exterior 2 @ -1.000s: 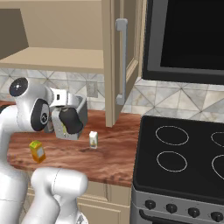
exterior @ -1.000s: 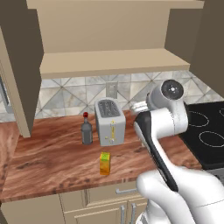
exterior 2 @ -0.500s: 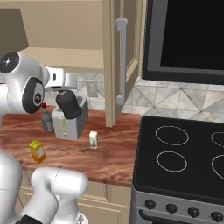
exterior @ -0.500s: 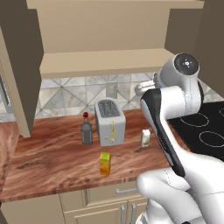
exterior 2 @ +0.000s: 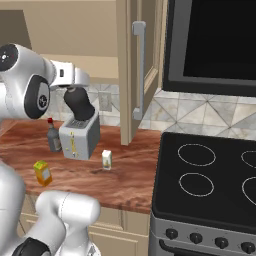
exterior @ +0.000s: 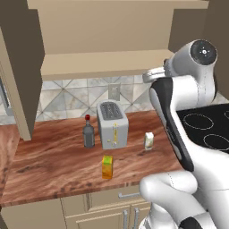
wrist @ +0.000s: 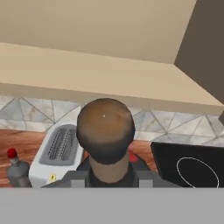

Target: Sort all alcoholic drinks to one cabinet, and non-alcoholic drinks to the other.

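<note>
Black bottle (exterior 2: 80, 104) pinched in gripper (exterior 2: 75, 90), raised above toaster (exterior 2: 79, 137). Grey bottle (exterior: 89, 132), cartons (exterior: 149, 140) (exterior: 107, 167) left on counter (exterior: 53, 156).

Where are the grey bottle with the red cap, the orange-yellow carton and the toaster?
grey bottle (exterior: 89, 136): left base view, on its glass body.
orange-yellow carton (exterior: 107, 167): left base view, on its front face.
toaster (exterior: 113, 127): left base view, on its front side.

Your robot arm (exterior: 179, 112) is white, round and smooth, like fat tubes joined together. It has dark grey patches at the bends. One big round joint (exterior: 203, 51) has a dark circle with a tiny light dot in the middle. The base (exterior 2: 65, 212) is white and rounded too.
</note>
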Robot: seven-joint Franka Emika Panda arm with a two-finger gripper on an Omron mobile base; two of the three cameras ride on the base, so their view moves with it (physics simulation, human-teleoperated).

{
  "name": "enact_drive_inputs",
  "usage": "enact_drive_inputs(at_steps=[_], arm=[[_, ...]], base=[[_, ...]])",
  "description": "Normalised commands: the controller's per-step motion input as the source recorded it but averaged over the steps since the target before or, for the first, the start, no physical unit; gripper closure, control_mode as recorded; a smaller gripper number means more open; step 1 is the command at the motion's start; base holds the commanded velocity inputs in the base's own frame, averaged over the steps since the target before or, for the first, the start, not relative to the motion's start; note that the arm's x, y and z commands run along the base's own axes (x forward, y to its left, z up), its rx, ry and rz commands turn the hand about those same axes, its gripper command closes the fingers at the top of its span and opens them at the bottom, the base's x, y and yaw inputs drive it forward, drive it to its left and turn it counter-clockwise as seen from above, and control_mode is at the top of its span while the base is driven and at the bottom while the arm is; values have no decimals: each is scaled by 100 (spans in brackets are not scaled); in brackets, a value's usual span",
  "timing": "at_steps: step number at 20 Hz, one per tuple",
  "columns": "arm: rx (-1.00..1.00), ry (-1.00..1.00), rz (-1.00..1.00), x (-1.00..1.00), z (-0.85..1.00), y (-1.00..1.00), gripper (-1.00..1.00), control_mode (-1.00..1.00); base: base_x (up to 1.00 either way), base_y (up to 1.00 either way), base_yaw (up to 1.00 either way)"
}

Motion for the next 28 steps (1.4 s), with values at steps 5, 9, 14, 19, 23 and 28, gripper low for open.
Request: enact_drive_inputs(at_steps=[5, 9, 14, 19, 23, 28], arm=[[7, -7, 0, 0, 48, -6, 100, -100], [5, -7, 0, 0, 45, -7, 100, -100], [5, -7, 0, 0, 44, -6, 100, -100], [4, -7, 0, 0, 28, -5, 100, -100], [3, -7, 0, 3, 18, -7, 100, -100], [2, -6, 0, 9, 8, -3, 100, -100]], base=[[0, 0, 0], [0, 0, 0], [0, 0, 0], [0, 0, 0], [0, 0, 0], [0, 0, 0]])
